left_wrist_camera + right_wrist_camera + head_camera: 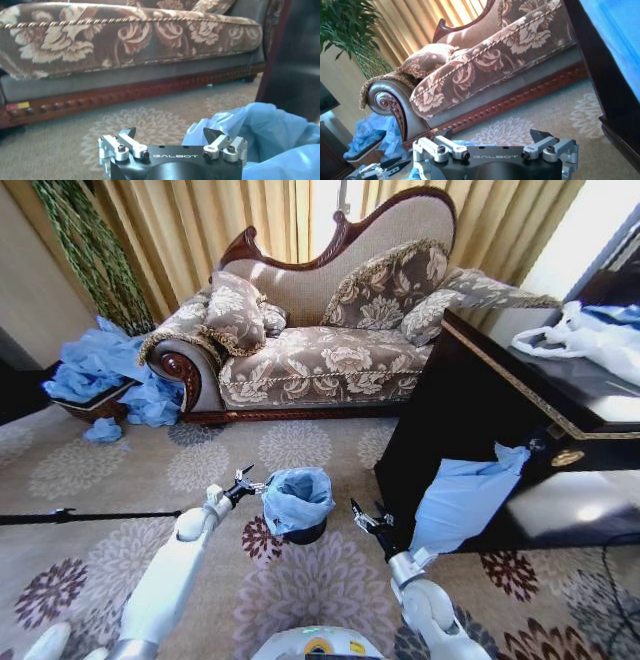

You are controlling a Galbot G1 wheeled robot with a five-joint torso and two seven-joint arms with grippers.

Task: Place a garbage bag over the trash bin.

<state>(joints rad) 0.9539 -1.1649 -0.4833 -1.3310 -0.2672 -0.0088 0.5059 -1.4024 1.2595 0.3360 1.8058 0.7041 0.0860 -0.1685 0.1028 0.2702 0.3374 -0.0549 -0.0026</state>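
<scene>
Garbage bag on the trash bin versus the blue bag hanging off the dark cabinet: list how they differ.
The garbage bag is bunched over the trash bin, mouth open; the hanging bag droops flat down the cabinet. The first sits between both grippers; the second lies beyond the right gripper. Both are light-blue plastic.

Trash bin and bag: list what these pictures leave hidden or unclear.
- Trash bin: in the head view the garbage bag drapes over its top, hiding the rim and inside; just a dark strip shows below.
- How far down the bag reaches on the far side: hidden by the bag itself.
- Left wrist view: the bag is cut off by the edge.
- Both grippers, left and right, stand open beside it.
</scene>
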